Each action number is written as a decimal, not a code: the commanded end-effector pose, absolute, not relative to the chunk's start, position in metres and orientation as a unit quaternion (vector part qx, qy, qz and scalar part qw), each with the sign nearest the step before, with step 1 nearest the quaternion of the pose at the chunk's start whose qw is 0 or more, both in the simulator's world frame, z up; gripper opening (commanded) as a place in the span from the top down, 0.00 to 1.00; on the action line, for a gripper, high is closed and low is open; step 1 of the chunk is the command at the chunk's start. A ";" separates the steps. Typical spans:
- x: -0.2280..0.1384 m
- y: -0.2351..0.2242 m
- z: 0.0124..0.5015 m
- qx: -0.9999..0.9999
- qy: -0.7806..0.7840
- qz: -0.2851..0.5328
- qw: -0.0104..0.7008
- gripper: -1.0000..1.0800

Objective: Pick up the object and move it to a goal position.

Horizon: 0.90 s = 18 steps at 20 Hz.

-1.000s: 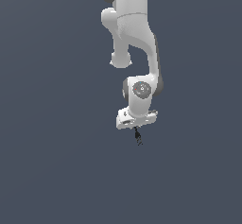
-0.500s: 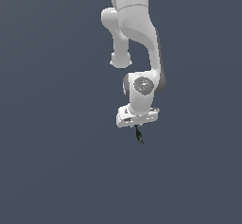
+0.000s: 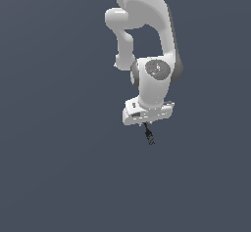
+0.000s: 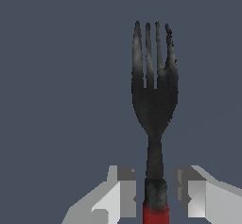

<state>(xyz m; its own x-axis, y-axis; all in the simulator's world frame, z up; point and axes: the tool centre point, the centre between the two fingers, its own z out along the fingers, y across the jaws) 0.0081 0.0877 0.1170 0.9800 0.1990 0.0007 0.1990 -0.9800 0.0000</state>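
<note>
The fork (image 3: 149, 137) is small, with a red handle and a black tined head. In the exterior view it hangs just under the white hand, tines pointing away from it. My gripper (image 3: 146, 126) is shut on the fork's handle. In the wrist view the fork (image 4: 153, 100) stands out straight from between the two grey fingers (image 4: 124, 185), with its red handle end low between them and only a thin gap showing at each side. My gripper (image 4: 155, 183) holds the fork over the plain grey ground.
The white arm (image 3: 147, 40) comes down from the top of the exterior view. Flat dark grey ground fills everything around it. No goal marker shows.
The hand and the fork under it have moved together a little toward the exterior view's right and slightly up. The grip looks the same.
</note>
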 end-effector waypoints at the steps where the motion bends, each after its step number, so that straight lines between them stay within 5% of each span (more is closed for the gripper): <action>1: 0.012 0.091 0.146 -0.995 -0.100 -0.001 0.000 1.00; 18: 0.043 0.112 0.325 -0.995 -0.100 0.000 0.000 1.00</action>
<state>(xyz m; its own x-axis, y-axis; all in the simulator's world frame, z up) 0.0412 0.1107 0.3097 0.9801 0.1987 0.0014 0.1987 -0.9801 -0.0005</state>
